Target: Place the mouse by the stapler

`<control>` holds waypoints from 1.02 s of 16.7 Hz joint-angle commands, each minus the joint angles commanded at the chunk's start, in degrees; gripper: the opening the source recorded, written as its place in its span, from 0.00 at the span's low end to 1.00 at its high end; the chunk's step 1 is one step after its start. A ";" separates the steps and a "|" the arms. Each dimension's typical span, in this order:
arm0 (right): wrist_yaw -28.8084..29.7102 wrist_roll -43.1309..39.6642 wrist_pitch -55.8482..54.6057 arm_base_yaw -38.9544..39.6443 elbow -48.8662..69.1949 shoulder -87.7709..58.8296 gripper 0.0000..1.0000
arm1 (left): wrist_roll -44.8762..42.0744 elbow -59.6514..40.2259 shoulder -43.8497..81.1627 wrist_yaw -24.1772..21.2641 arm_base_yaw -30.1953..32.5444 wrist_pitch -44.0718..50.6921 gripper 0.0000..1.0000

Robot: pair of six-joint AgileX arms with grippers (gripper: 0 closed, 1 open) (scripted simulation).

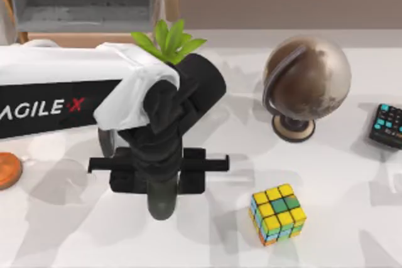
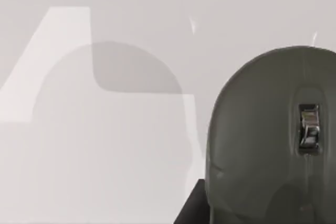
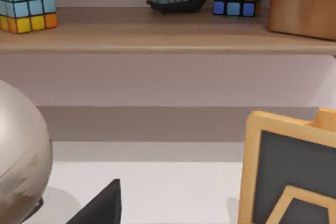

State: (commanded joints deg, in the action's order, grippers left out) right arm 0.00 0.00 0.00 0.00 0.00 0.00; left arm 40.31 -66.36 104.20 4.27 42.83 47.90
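The mouse (image 1: pixel 162 206), dark grey and rounded, sticks out from under my left gripper (image 1: pixel 161 183), which is shut on it at the table's middle left. In the left wrist view the mouse (image 2: pixel 262 145) looms close with its metal scroll wheel showing, and it casts a round shadow on the white table (image 2: pixel 105 145). One dark fingertip (image 2: pixel 190 209) shows beside it. The stapler is out of view. A dark part of my right gripper (image 3: pixel 100 207) sits low in the right wrist view, facing a shelf.
A colourful cube (image 1: pixel 278 213) lies just right of the mouse. A bronze globe (image 1: pixel 306 83) stands at the back right, a calculator (image 1: pixel 387 125) at the right edge, a green plant (image 1: pixel 169 41) behind my left arm and an orange disc (image 1: pixel 7 171) at the left edge. A wooden frame (image 3: pixel 289 171) stands near my right gripper.
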 joint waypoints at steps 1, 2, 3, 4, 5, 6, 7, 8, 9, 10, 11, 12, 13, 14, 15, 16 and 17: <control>0.00 0.00 0.00 0.00 0.00 0.00 1.00 | 0.00 0.00 0.00 0.00 0.00 0.00 0.00; 0.00 0.00 0.00 0.00 0.00 0.00 1.00 | 0.00 0.00 0.00 0.00 0.00 0.00 0.00; 0.00 0.00 0.00 0.00 0.00 0.00 1.00 | -0.14 -0.10 -0.17 -0.04 -0.25 0.12 0.00; 0.00 0.00 0.00 0.00 0.00 0.00 1.00 | -0.14 -0.10 -0.17 -0.04 -0.25 0.12 0.00; 0.00 0.00 0.00 0.00 0.00 0.00 1.00 | -0.15 -0.11 -0.21 -0.04 -0.25 0.09 0.00; 0.00 0.00 0.00 0.00 0.00 0.00 1.00 | -0.16 -0.12 -0.27 -0.03 -0.26 0.02 0.00; 0.00 0.00 0.00 0.00 0.00 0.00 1.00 | -0.17 -0.15 -0.36 -0.02 -0.27 -0.07 0.00; 0.00 0.00 0.00 0.00 0.00 0.00 1.00 | -0.18 -0.19 -0.47 -0.01 -0.28 -0.20 0.00; 0.00 0.00 0.00 0.00 0.00 0.00 1.00 | -0.20 -0.24 -0.59 0.00 -0.29 -0.34 0.00; 0.00 0.00 0.00 0.00 0.00 0.00 1.00 | -0.21 -0.30 -0.73 0.02 -0.30 -0.50 0.00; 0.00 0.00 0.00 0.00 0.00 0.00 1.00 | -0.23 -0.37 -0.88 0.03 -0.32 -0.68 0.00; 0.00 0.00 0.00 0.00 0.00 0.00 1.00 | -0.24 -0.45 -1.02 0.04 -0.32 -0.88 0.00; 0.00 0.00 0.00 0.00 0.00 0.00 1.00 | -0.25 -0.53 -1.17 0.06 -0.33 -1.08 0.00; 0.00 0.00 0.00 0.00 0.00 0.00 1.00 | -0.27 -0.62 -1.31 0.07 -0.33 -1.29 0.00; 0.00 0.00 0.00 0.00 0.00 0.00 1.00 | -0.27 -0.70 -1.44 0.09 -0.33 -1.51 0.00; 0.00 0.00 0.00 0.00 0.00 0.00 1.00 | -0.28 -0.78 -1.56 0.10 -0.33 -1.72 0.00; 0.00 0.00 0.00 0.00 0.00 0.00 1.00 | -0.29 -0.86 -1.66 0.11 -0.33 -1.93 0.00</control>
State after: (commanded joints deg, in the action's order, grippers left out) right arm 0.00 0.00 0.00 0.00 0.00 0.00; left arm 40.03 -67.22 102.54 4.38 42.50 45.97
